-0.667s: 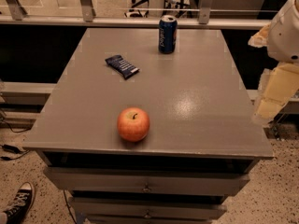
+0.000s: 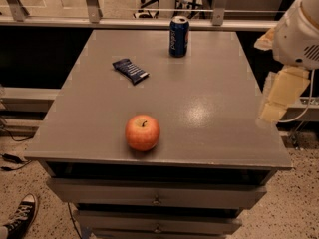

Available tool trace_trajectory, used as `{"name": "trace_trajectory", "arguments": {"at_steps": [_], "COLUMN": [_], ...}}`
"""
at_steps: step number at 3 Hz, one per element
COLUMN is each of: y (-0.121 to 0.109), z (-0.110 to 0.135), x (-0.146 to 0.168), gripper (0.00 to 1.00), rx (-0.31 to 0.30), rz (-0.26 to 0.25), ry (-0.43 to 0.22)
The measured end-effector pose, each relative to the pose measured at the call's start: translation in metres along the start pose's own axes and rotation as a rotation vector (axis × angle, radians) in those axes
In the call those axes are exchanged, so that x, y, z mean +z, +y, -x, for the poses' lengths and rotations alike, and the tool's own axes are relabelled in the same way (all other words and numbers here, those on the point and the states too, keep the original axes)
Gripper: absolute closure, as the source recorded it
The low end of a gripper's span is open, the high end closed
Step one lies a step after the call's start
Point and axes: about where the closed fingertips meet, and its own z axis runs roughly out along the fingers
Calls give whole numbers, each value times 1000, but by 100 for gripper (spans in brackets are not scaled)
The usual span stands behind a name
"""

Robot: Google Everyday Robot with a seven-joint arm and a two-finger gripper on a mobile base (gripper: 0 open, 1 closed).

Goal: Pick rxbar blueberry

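Note:
The rxbar blueberry point(image 2: 130, 70) is a small flat bar in a dark navy wrapper. It lies at an angle on the grey table top point(image 2: 209, 103), in the far left part. My gripper point(image 2: 271, 103) hangs from the white arm at the right edge of the table, above its right rim. It is well to the right of the bar and a little nearer than it. It holds nothing that I can see.
A blue drink can point(image 2: 179, 36) stands upright at the table's far edge. A red-orange apple point(image 2: 142, 132) sits near the front edge. Drawers point(image 2: 157, 199) are under the top. A railing runs behind, and a shoe point(image 2: 20, 215) is on the floor at the lower left.
My gripper has shifted slightly left, toward the table's right rim. The bar, can and apple have not moved.

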Motion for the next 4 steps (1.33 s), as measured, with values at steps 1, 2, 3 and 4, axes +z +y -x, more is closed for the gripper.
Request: {"name": "trace_trajectory", "arguments": {"at_steps": [1, 2, 3, 4], "y": [-17, -46, -72, -97], "z": [23, 61, 102, 148], "x": [21, 59, 93, 130], "gripper": [0, 0, 0, 0], "rx": [-19, -26, 3, 63], "rz": [2, 7, 31, 73], "ry": [-56, -165, -290, -441]}}
